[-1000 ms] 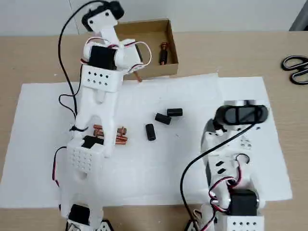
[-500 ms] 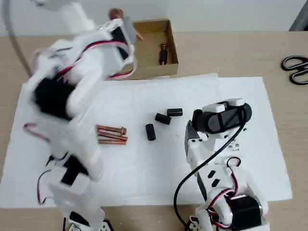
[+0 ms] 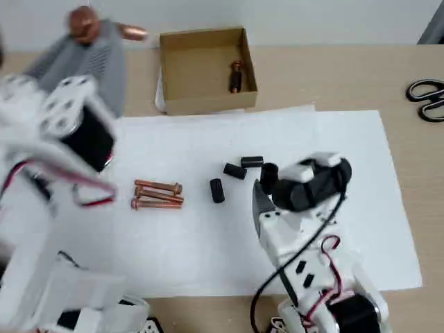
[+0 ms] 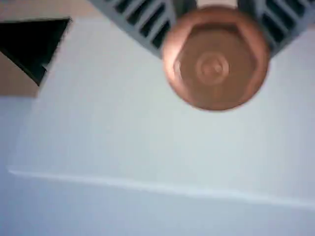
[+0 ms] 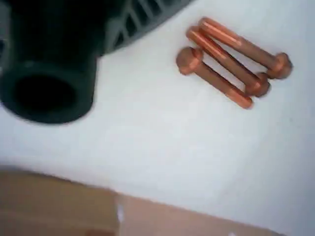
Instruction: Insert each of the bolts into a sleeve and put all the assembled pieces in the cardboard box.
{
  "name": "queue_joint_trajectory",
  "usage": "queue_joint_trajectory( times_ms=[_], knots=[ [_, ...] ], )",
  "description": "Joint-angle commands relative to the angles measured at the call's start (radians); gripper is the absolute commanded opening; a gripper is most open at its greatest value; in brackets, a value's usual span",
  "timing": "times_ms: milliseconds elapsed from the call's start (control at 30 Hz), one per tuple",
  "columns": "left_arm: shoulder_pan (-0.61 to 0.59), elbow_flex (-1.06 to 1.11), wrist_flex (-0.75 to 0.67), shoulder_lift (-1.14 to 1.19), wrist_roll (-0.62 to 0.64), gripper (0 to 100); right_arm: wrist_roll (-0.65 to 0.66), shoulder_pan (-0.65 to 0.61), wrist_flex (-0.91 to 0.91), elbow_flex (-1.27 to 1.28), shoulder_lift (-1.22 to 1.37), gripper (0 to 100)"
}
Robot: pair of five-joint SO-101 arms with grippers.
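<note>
Right claw (image 3: 267, 179) pinches a black sleeve (image 5: 47, 83) low over the paper. Farther off, left claw (image 3: 104, 35) clamps a copper bolt (image 4: 215, 64) high, near the cardboard box (image 3: 207, 104). Risk — they meet off-axis, so the bolt jams or slips free.

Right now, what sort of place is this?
Likely a lab or hobby workbench, not a factory line: a wooden table under a white paper sheet, a cardboard box for parts, scissors lying at the edge.
</note>
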Motion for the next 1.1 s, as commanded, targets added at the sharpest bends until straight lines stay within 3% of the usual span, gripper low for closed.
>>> queue_joint_trajectory(
  times_ms=[0, 400, 600, 867, 1067],
  knots=[
    [-0.046, 0.059, 0.014, -0.101, -0.043, 1, 0.058, -0.008, 0.058, -0.052, -0.068, 0.4],
    [-0.054, 0.905, 0.005, -0.664, -0.041, 1, 0.063, -0.002, 0.136, -0.018, -0.148, 0.4],
    [-0.055, 1.391, -0.084, -1.025, -0.043, 1, 0.06, -0.002, 0.125, 0.006, -0.148, 0.4],
    [-0.048, 2.104, -0.407, -1.522, -0.014, 1, 0.058, -0.008, 0.054, 0.075, -0.148, 0.5],
    [-0.044, 2.394, -0.624, -1.718, -0.012, 1, 0.066, -0.035, -0.12, 0.175, -0.148, 0.5]
  ],
)
